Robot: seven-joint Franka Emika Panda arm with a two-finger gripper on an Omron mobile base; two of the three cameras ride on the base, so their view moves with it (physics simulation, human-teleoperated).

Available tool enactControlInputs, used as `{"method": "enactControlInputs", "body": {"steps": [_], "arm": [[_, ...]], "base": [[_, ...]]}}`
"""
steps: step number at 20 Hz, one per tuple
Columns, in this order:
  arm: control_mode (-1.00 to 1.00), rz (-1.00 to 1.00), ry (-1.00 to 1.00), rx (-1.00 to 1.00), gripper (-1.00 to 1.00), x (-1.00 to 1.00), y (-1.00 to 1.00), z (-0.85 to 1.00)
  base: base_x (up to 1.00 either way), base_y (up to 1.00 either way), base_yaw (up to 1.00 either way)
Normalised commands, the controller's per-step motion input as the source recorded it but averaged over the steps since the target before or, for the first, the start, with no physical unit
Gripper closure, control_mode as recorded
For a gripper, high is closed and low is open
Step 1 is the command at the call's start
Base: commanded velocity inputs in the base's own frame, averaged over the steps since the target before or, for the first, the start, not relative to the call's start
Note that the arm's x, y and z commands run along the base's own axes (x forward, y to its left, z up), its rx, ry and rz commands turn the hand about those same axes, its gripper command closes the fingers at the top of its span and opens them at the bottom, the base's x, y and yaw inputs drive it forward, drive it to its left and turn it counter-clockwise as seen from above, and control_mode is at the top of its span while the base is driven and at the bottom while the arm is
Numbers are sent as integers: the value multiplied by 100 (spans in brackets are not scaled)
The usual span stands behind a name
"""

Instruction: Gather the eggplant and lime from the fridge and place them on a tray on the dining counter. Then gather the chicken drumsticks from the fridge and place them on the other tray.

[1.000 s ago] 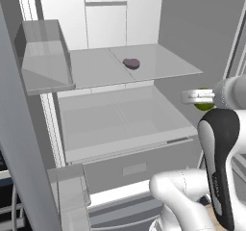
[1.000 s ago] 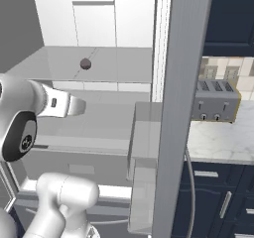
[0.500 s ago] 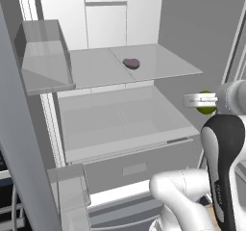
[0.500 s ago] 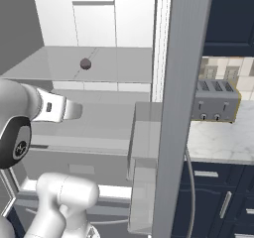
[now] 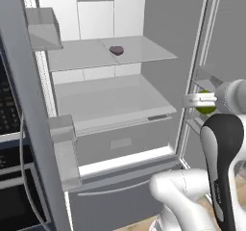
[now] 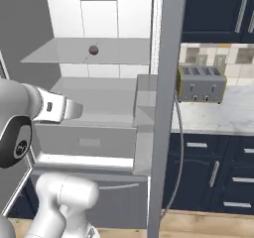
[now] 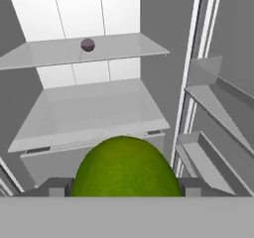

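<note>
Left base view, left to right: the open fridge door (image 5: pixel 29 105) stands along the left edge, with a bin (image 5: pixel 65 150) on its inner side. Past it is the fridge interior. On the upper glass shelf (image 5: pixel 81 57) lies the eggplant (image 5: pixel 116 50), small and dark purple, toward the back and near the middle. Below it a second shelf (image 5: pixel 110 100), then a drawer (image 5: pixel 122 141).

At the right, in front of the right-hand door's shelves, the gripper (image 5: pixel 198 100) points left with the lime (image 5: pixel 206 103) between its fingers. The lime is off any shelf, carried in the air outside the main compartment.

Hand view: the lime (image 7: pixel 126 167) sits large and green between the two fingertips (image 7: pixel 54 187), jaws partly apart and closed against its sides. Eggplant (image 7: pixel 88 44) visible beyond, on the upper shelf.

Right base view: the eggplant (image 6: pixel 93 49) on the shelf at left; a toaster (image 6: pixel 201 84) on the counter (image 6: pixel 218 118) at right.
</note>
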Motion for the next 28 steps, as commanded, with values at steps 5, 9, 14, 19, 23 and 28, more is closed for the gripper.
{"method": "enactControlInputs", "body": {"steps": [5, 9, 14, 19, 23, 28], "arm": [[100, 0, 0, 0, 100, 0, 0, 0], [100, 0, 0, 0, 100, 0, 0, 0], [100, 0, 0, 0, 100, 0, 0, 0], [100, 0, 0, 0, 100, 0, 0, 0], [100, 0, 0, 0, 100, 0, 0, 0], [100, 0, 0, 0, 100, 0, 0, 0]], "base": [[-84, -12, -19], [-88, -39, -53], [-73, -39, -59], [-24, -20, -59], [5, -6, -50], [28, -17, -40]]}}
